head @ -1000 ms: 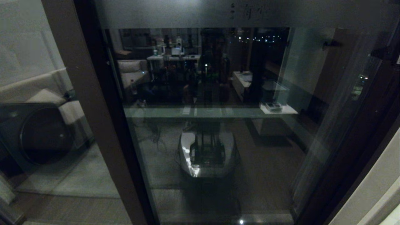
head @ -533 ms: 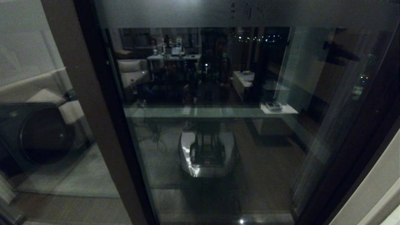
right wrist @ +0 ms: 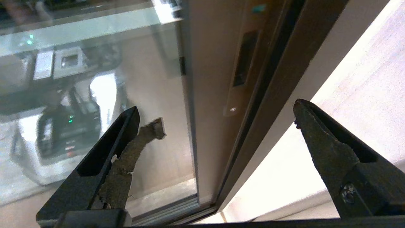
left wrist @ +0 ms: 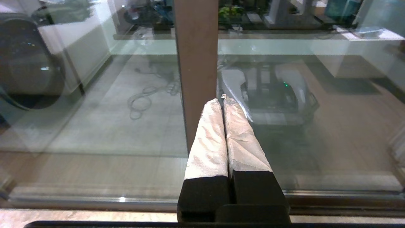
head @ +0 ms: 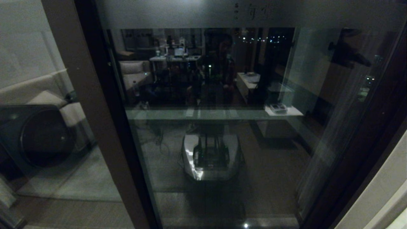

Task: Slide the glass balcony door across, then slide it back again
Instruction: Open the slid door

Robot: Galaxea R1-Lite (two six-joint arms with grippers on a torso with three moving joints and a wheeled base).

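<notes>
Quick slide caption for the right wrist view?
Right gripper, jaws open, faces the glass balcony door stile and its recessed handle slot, not touching.

Open right gripper (right wrist: 215,110) faces the glass balcony door (right wrist: 215,79) unobstructed.

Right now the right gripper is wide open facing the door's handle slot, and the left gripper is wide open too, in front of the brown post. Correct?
Not quite. The left gripper is shut, its wrapped fingers pressed together before the brown post, as the left wrist view shows. The right gripper is indeed wide open, facing the handle slot of the glass balcony door.
</notes>
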